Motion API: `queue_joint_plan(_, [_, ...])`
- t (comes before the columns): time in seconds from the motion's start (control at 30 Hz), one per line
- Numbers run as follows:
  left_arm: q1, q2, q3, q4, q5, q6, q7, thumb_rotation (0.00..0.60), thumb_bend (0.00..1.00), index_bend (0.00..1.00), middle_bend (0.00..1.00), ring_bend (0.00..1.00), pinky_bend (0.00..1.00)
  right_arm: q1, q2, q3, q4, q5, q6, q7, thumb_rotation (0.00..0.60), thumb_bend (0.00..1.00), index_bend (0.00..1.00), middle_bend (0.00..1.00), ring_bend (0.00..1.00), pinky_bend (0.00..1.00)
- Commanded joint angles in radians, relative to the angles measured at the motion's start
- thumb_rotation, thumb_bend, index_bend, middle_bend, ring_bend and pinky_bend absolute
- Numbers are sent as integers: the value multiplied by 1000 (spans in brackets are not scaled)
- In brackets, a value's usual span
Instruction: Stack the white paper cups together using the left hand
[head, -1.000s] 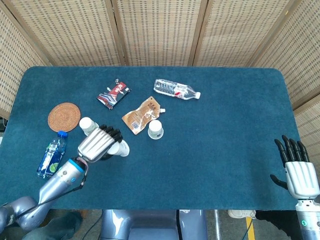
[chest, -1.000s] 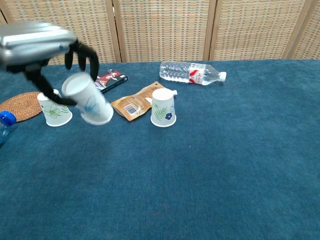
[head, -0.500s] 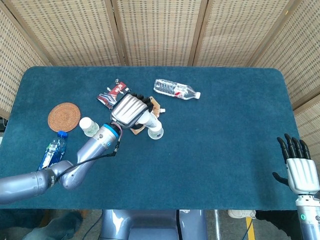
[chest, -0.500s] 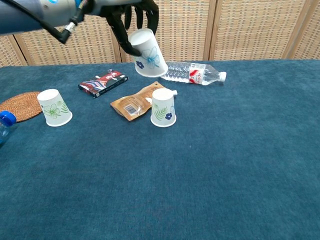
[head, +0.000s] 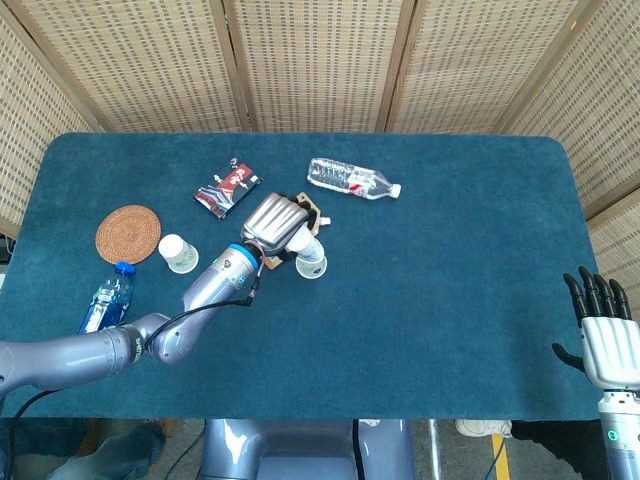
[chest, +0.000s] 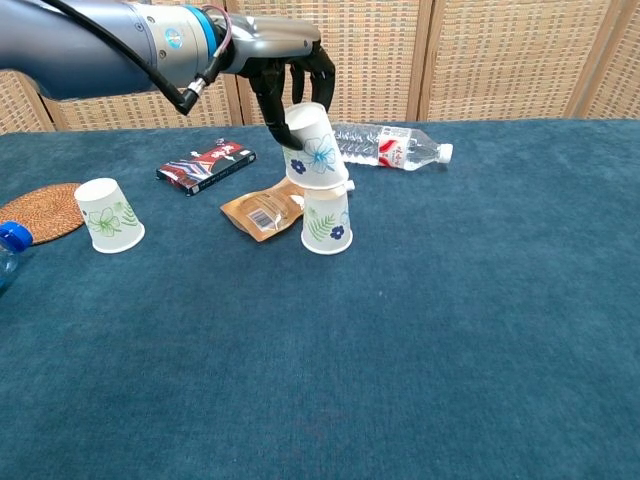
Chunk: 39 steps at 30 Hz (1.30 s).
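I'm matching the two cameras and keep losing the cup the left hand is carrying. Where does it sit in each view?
Head view: the carried cup sits just left of centre, mostly visible beside the left hand's fingers.
Chest view: it is left of centre, upper half, tilted over the upside-down cup.
Shared landmark: the clear water bottle lying just beyond it.
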Motion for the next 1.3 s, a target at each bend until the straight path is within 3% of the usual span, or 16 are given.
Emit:
queue_joint_plan(0.03, [-23, 1, 21, -2, -40, 10, 21, 600, 220, 542, 376, 363, 374, 0, 0, 0, -2, -1, 2, 0, 600, 0, 0, 0, 0, 0])
queue_joint_plan(0.23, [-50, -23, 52, 22, -81, 34, 28, 600, 215, 541, 375, 363, 373, -1, 3, 0, -5, -2, 7, 1, 600, 0, 0, 0, 0, 0])
queue_joint_plan(0.47, [-64, -54, 65, 58, -58, 56, -2, 600, 197, 531, 368, 361, 366, -2, 4, 0, -5, -1, 8, 3, 600, 0, 0, 0, 0, 0])
queue_joint_plan(0.53, [-68, -56, 71, 62, -64, 46, -6, 600, 175, 497, 334, 320, 335, -2, 4, 0, -6, -1, 9, 2, 600, 0, 0, 0, 0, 0])
queue_joint_plan(0.63, [-81, -43, 83, 52, -117, 11, 4, 600, 83, 312, 182, 139, 207, -3, 5, 0, -7, -1, 11, 2, 600, 0, 0, 0, 0, 0])
queue_joint_plan(0.67, [-89, -35, 89, 47, -141, 3, 15, 600, 44, 210, 105, 70, 149, -3, 5, 0, -7, -1, 11, 3, 600, 0, 0, 0, 0, 0])
queue_joint_plan(0.77, [-106, -20, 102, 30, -181, 3, 40, 600, 0, 17, 0, 0, 51, -3, 5, -1, -7, 0, 10, 3, 600, 0, 0, 0, 0, 0])
queue_joint_plan(0.93, [-98, 15, 94, -13, -174, 33, 15, 600, 0, 0, 0, 0, 38, -3, 6, -2, -7, -2, 10, 5, 600, 0, 0, 0, 0, 0])
queue_joint_plan(1.07, [-64, 97, 109, -65, -166, 48, -12, 600, 0, 0, 0, 0, 43, -4, 7, -4, -7, -3, 9, 8, 600, 0, 0, 0, 0, 0])
queue_joint_plan(1.3, [81, 281, 246, -150, -152, 88, -47, 600, 0, 3, 0, 0, 81, -3, 8, -9, -12, -10, 5, 14, 600, 0, 0, 0, 0, 0])
